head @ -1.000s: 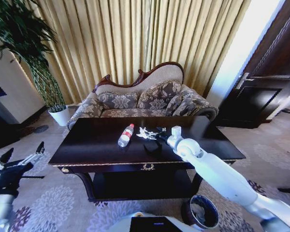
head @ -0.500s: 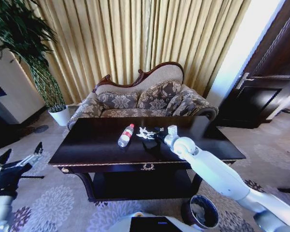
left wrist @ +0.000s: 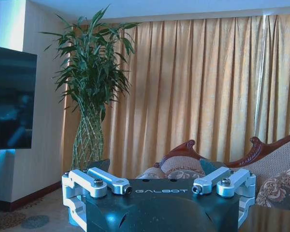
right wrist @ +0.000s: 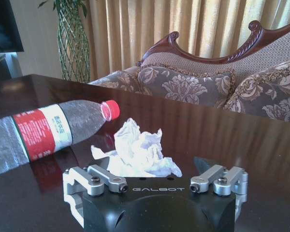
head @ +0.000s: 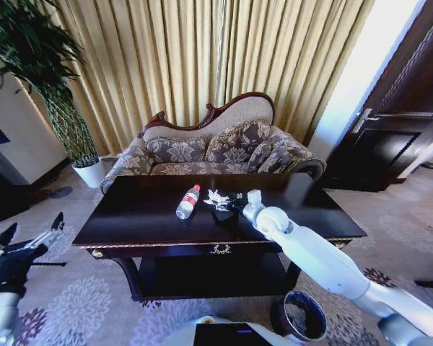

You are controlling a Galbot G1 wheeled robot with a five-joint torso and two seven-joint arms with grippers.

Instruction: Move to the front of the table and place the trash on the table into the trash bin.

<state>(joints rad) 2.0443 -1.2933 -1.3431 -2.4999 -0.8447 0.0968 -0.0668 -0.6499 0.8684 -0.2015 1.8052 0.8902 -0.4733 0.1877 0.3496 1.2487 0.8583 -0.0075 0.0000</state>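
- Head view: the table (head: 137, 220) fills the middle of the scene, dark and glossy, with a sofa (head: 209, 148) behind it on the far side and curtains beyond that.
- The right arm reaches from the near right across the table top; the right gripper (head: 227, 204) sits low over the middle of the table, right at the paper wad (head: 216, 197). Its fingers are spread.
- The trash bin (head: 303, 315) stands on the carpet at the near right, beside the table leg and under the right arm.
- The left gripper (head: 30, 241) hangs parked at the near left, clear of the table, its fingers spread.
- The bottle (right wrist: 48, 128) lies on its side just left of the wad, red cap pointing toward the sofa. It looks empty, so likely light, smooth and prone to roll or slip; across the labelled middle is probably the best place to hold it.
- In the right wrist view the wad (right wrist: 135, 154) lies directly ahead of the gripper body, apart from the bottle. It is soft, crumpled and very light, and should crush easily; pinching its bulky centre rather than a loose flap seems safest.
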